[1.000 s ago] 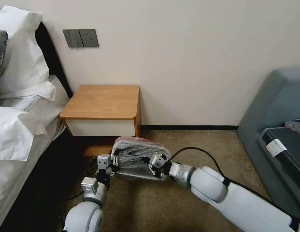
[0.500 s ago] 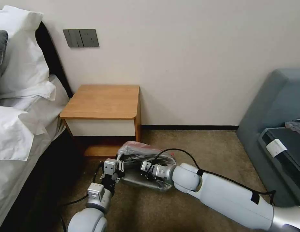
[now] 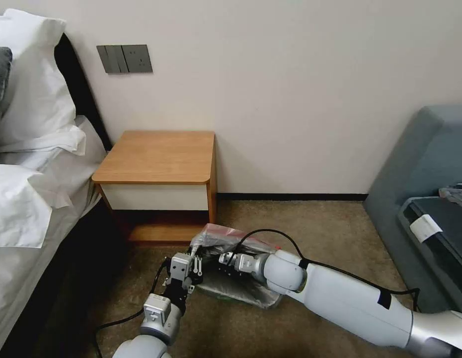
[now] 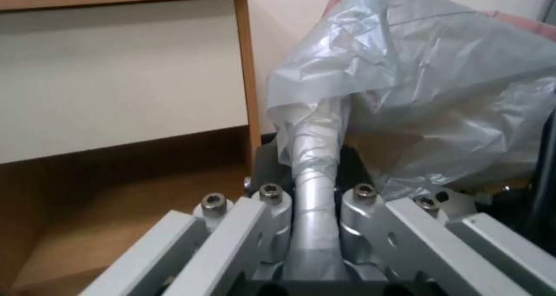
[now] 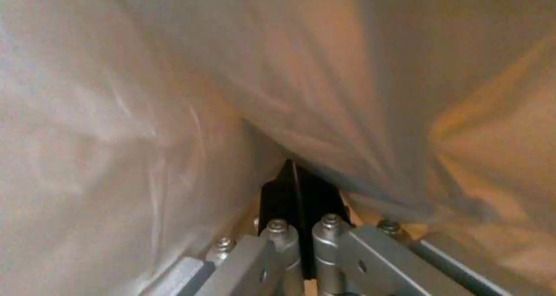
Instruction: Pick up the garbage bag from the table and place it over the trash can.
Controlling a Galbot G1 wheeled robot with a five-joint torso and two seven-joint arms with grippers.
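- Left gripper (image 4: 312, 226): clamped on twisted garbage bag (image 3: 231, 238).
- Right gripper (image 5: 298, 200): pads together, empty inside the open bag.
- Risk: thin plastic tearing under strain.

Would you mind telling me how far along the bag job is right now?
Done: the table top is bare, and the garbage bag is off it. In hand: the left gripper alone pinches the bag low by the carpet. Left: I cannot see the bin under the plastic, so fit is unconfirmed.
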